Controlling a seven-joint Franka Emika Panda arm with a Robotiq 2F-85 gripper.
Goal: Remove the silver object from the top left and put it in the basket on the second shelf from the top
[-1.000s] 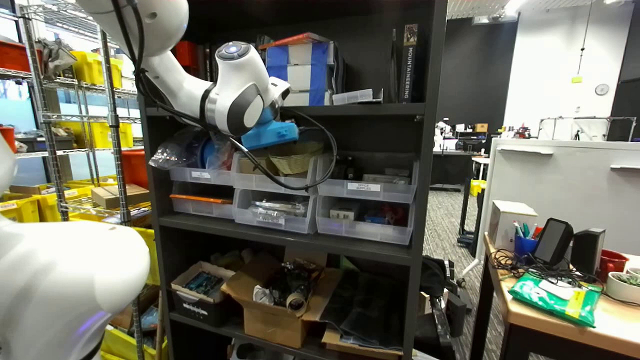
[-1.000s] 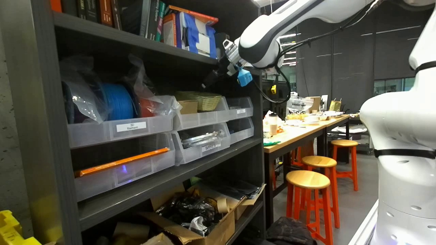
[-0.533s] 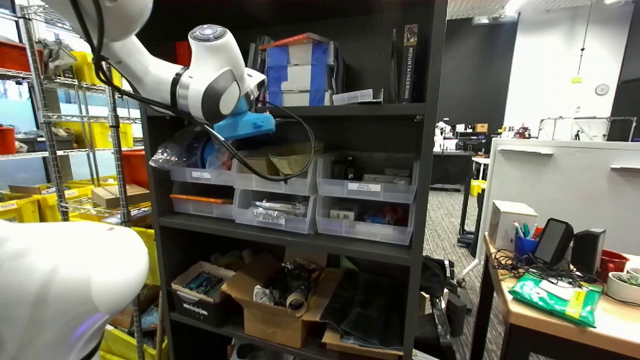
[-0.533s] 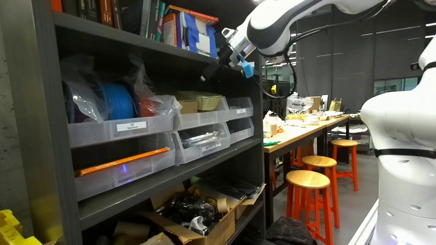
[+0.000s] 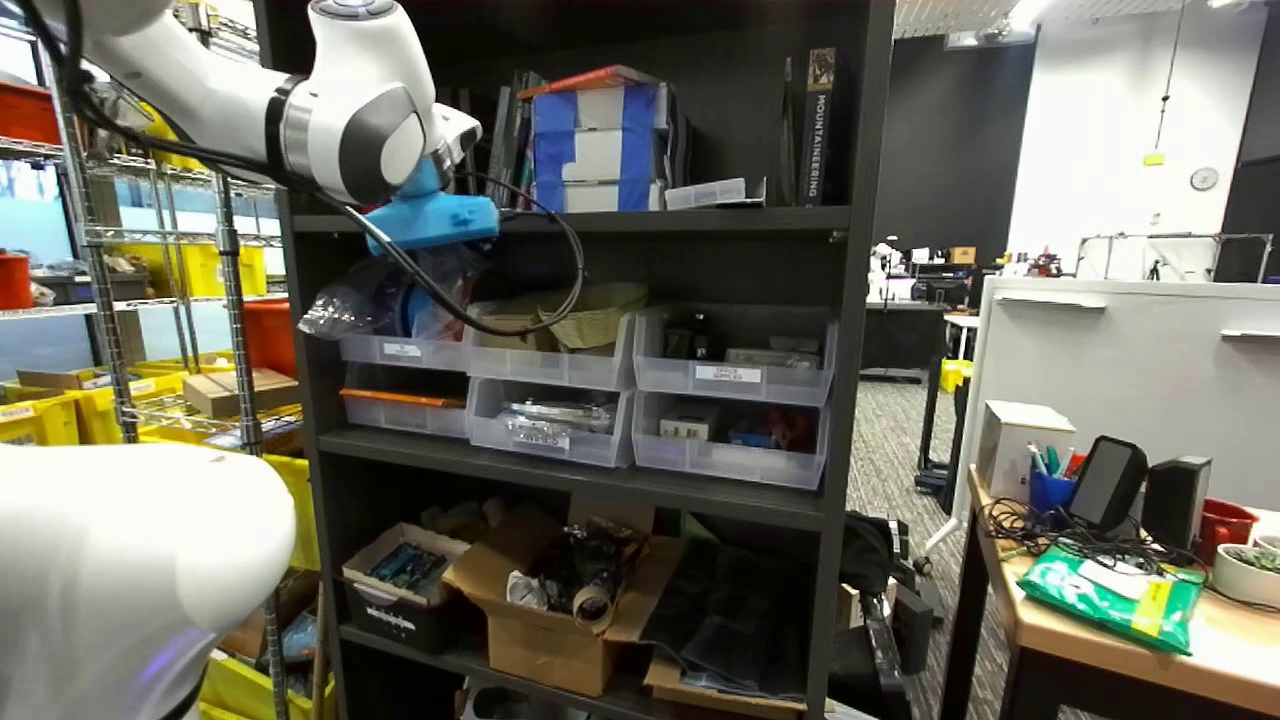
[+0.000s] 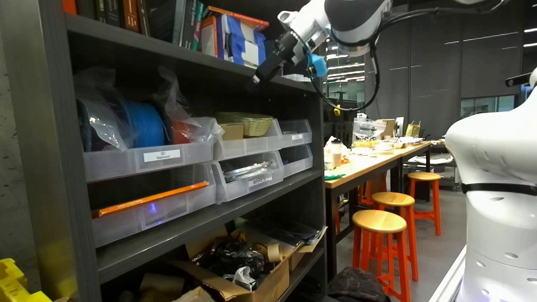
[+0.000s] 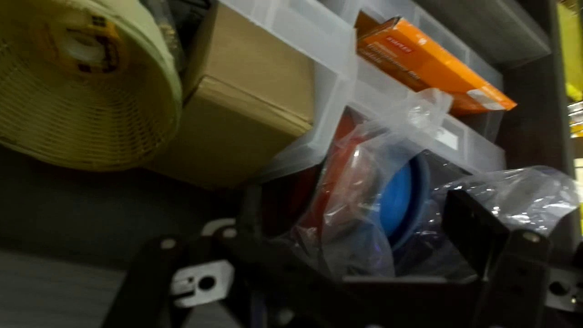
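Observation:
My gripper [image 7: 357, 207] is open, its fingers wide apart with nothing visible between them. In an exterior view the gripper [image 6: 256, 79] hangs in front of the books' board, tips pointing down and left. The basket [image 7: 91, 109], yellowish and woven, shows in the wrist view; something with a white round middle is at its bottom. The basket also shows in both exterior views [image 5: 595, 318] [image 6: 254, 125], in the upper middle bin. The black shelf board [image 5: 700, 220] carries books; the unit's top is out of view. I cannot pick out the silver object at the top left.
A cardboard box [image 7: 250, 91] stands beside the basket. Clear bags [image 7: 524, 196] cover blue and red spools in the upper left bin [image 6: 121, 163]. An orange box [image 7: 428, 64] lies in the lower left bin. Silvery packets [image 6: 249, 171] lie in the wires bin.
The arm and gripper have moved up, and toward the left in the exterior view facing the shelving. The basket and bins have not moved.

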